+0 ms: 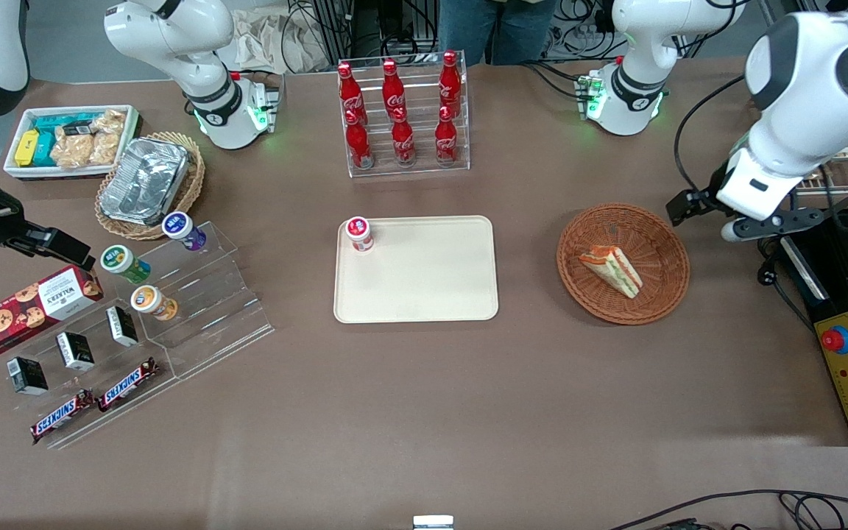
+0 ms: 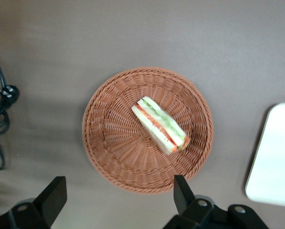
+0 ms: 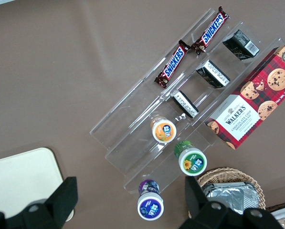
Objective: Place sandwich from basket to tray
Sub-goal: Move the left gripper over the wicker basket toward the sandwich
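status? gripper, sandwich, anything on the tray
Gripper open, above the basket, holding nothing. Sandwich lies in basket, untouched. Tray holds one red-capped cup in a corner; rest bare.

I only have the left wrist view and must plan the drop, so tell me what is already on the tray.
Observer: One small red-capped cup stands on the tray, in the corner farthest from the front camera, toward the parked arm's end.
Operator: Report where the gripper sits relative to the basket.
Observer: The gripper is open, raised above the basket.
Operator: Say what stands nearest the tray besides the basket.
Observer: A clear rack of red Coca-Cola bottles, farther from the front camera than the tray. The sandwich lies in the basket.
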{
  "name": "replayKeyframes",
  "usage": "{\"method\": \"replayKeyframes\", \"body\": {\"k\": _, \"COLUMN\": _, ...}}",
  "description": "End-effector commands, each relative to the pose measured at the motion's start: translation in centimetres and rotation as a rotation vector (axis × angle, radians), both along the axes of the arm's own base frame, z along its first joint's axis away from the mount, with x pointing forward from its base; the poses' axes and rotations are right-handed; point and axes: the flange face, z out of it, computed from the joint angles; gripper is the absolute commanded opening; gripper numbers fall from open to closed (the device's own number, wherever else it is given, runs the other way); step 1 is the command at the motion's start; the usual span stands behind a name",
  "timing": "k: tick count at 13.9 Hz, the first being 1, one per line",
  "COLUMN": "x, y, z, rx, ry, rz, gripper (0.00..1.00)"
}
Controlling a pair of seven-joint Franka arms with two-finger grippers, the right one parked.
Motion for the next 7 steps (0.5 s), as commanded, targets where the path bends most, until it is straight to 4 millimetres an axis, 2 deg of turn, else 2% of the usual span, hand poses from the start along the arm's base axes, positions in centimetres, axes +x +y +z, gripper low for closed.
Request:
{"method": "replayKeyframes", "body": {"k": 1, "x": -0.5, "y": -1.2, "z": -2.9, "rx": -0.007, "ry": -0.023, "rz": 0.122, "gripper": 0.99}}
{"method": "replayKeyframes", "body": {"k": 3, "x": -0.6, "y": -1.7, "z": -6.1, "rx": -0.007, "ry": -0.015, "rz": 0.248, "gripper": 0.99}}
{"method": "replayKeyframes", "body": {"k": 5, "x": -0.7, "y": -3.1, "z": -9.4, "rx": -0.012, "ry": -0.026, "rz": 0.322, "gripper": 0.99}}
{"method": "replayKeyframes", "body": {"k": 7, "x": 0.0, "y": -3.8, "z": -10.9, "rx": -0.023, "ry": -0.044, "rz": 0.389, "gripper": 0.99}}
